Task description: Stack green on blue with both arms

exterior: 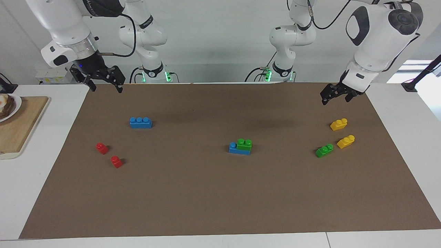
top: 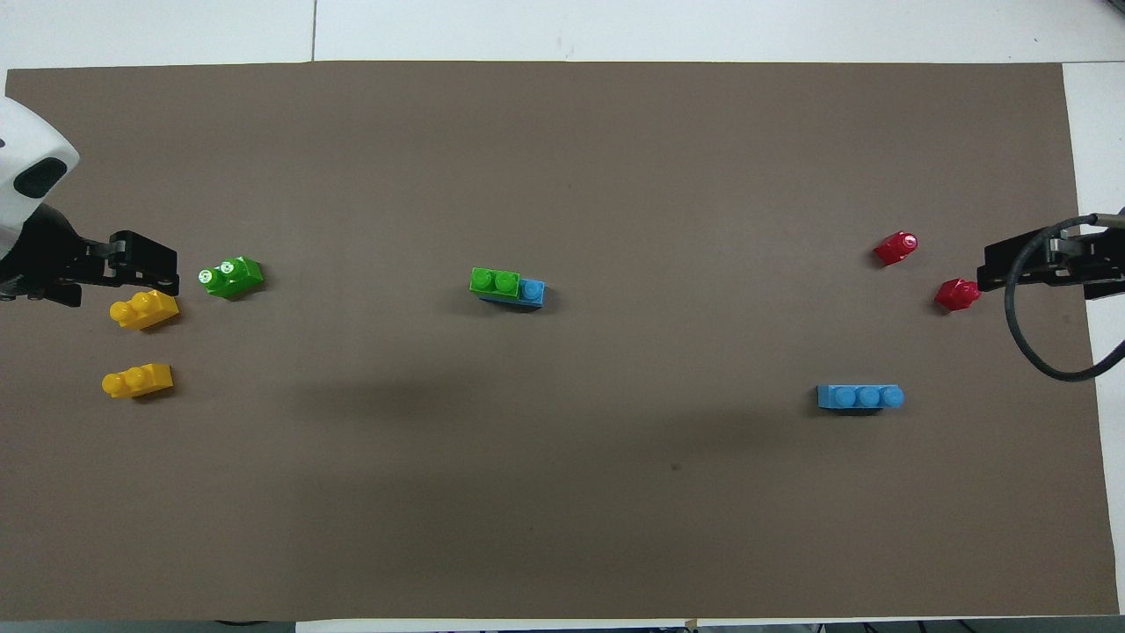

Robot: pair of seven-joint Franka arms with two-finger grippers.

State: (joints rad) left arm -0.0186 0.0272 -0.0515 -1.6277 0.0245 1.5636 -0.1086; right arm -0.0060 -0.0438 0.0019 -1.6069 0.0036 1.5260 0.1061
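Note:
In the middle of the brown mat, a green brick [exterior: 244, 144] [top: 494, 281] sits stacked on a blue brick [exterior: 235, 150] [top: 532, 291], covering two of its studs. A second green brick [exterior: 324, 150] [top: 230, 277] lies loose toward the left arm's end. A second blue brick [exterior: 140, 122] [top: 860, 397] lies toward the right arm's end. My left gripper [exterior: 334, 100] [top: 145, 268] hangs open and empty over the mat by the yellow bricks. Over the mat's edge at its own end, my right gripper [exterior: 106, 89] [top: 993, 268] is open and empty.
Two yellow bricks [exterior: 338, 124] [exterior: 346, 141] lie beside the loose green one. Two red bricks [exterior: 102, 148] [exterior: 116, 161] lie farther from the robots than the loose blue one. A wooden board [exterior: 20, 127] with a plate [exterior: 8, 108] sits off the mat at the right arm's end.

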